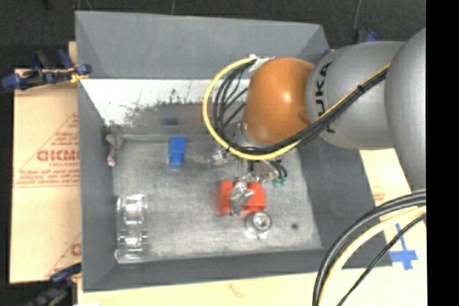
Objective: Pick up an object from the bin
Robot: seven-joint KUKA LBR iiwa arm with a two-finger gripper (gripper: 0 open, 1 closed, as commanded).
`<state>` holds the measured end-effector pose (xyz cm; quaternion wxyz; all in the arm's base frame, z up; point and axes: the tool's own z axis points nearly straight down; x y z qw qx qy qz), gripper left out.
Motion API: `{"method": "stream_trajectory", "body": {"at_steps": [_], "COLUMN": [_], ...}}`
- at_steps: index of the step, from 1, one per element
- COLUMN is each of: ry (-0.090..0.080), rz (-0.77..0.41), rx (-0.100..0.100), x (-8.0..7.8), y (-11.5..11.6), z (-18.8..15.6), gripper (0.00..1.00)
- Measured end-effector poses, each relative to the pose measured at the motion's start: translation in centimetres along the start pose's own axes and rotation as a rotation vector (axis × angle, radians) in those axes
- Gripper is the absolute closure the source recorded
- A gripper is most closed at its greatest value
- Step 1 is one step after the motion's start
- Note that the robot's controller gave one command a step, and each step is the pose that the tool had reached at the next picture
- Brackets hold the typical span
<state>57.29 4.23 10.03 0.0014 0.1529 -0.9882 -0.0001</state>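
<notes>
My gripper [244,191] hangs below the orange wrist cover, right of the bin's middle, directly over a red-orange blocky object [241,199]. Its metal fingers reach down onto the top of that object; whether they clasp it is hidden by the gripper body. A small round silvery piece [258,223] lies just in front of the red object. A blue block [176,151] sits on the bin floor to the left of the gripper, well apart from it.
A clear plastic piece [131,227] lies in the bin's front left corner. A thin grey rod-like thing [112,147] rests along the left wall. The arm and its cables cover the bin's back right part.
</notes>
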Motion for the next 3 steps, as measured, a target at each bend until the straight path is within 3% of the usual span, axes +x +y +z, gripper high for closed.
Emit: {"method": "stream_trajectory", "body": {"at_steps": [1, 2, 3], "ry": [-0.01, -0.014, -0.015], "rz": [0.081, 0.08, 0.087], "rx": [-0.004, 0.001, 0.005], "x": [-0.3, -0.4, 1.5], "y": [-5.3, -5.4, -6.3], "z": [2.4, 2.1, -12.4], "gripper": [0.0, 1.0, 1.0]}}
